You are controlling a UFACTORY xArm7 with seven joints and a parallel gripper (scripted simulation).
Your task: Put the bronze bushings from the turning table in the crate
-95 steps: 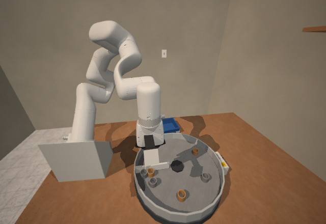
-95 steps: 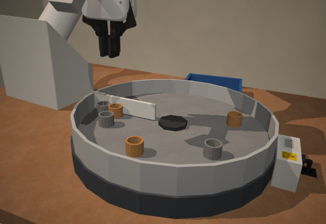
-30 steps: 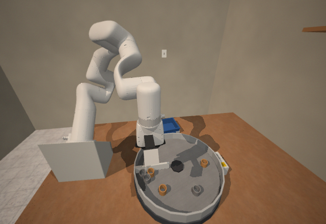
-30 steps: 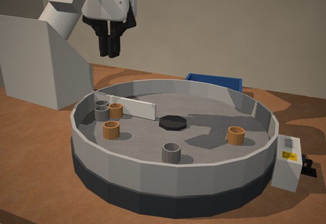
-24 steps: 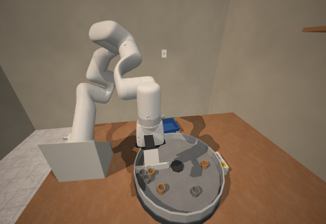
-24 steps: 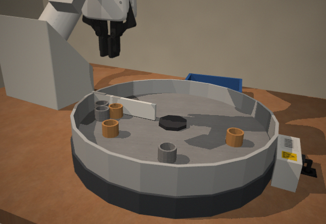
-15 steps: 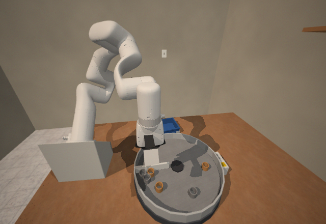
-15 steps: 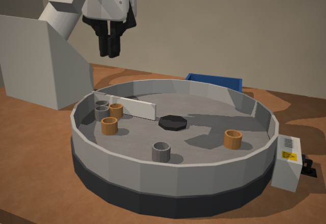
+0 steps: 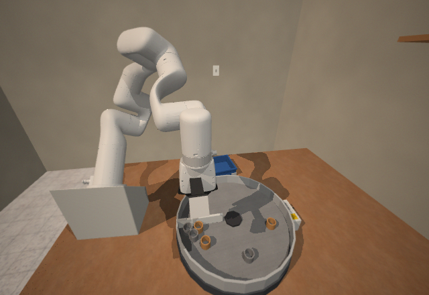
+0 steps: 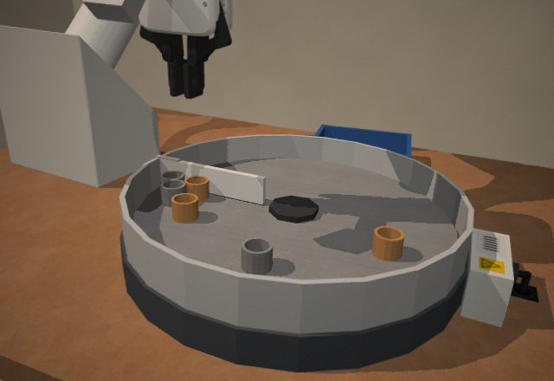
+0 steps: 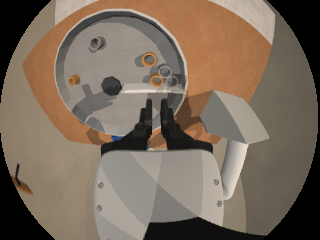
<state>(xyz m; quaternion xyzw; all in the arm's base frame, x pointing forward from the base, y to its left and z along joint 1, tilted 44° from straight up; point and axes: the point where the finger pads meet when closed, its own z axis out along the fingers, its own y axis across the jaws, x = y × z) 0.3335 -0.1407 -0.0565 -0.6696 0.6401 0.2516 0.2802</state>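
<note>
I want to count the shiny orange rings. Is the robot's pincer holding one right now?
No, the black pincer hangs shut on nothing above the round grey turning table, where all three bronze bushings sit.

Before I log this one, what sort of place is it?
Probably a small parts-sorting workcell: a turning table carrying bronze bushings and steel bushings, a blue crate, one arm's gripper overhead.

Hand [image 10: 187,82] nearly closed, empty, hanging high over turning table [image 10: 286,298] rim. Below it, by the white fence: two steel bushings [image 10: 172,187], two bronze bushings [image 10: 196,187], all upright. Third bronze [image 10: 388,242] far right of hand, third steel [image 10: 256,255] near front rim. Blue crate [image 10: 364,137] behind the table.
</note>
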